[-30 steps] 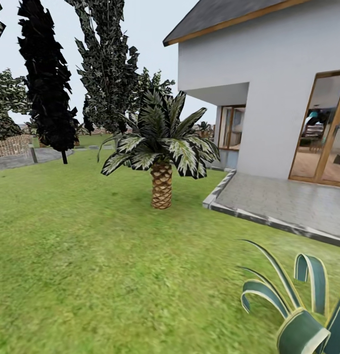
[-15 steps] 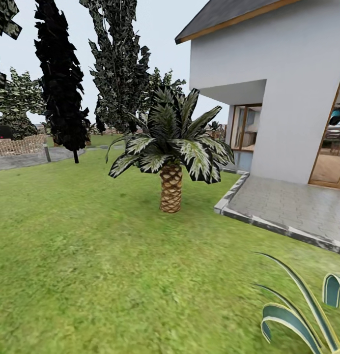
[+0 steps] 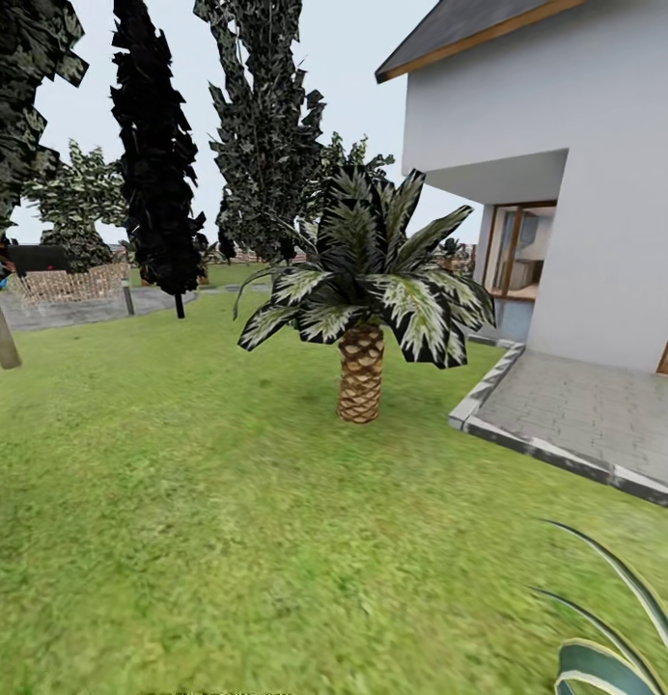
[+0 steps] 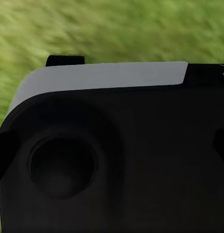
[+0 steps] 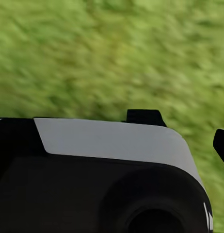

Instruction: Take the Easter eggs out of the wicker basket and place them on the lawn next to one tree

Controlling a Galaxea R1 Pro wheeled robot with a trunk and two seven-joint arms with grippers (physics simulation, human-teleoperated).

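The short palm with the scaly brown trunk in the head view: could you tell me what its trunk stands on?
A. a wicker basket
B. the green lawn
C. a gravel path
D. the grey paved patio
B: the short palm with the scaly brown trunk rises straight out of the green lawn, apart from the grey paved patio beside the white house.

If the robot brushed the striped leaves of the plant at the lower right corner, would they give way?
Probably. The plant's green, pale-edged blade leaves are long, thin and arch over, suggesting flex. Being rooted in the bright green lawn, the plant likely would not slide.
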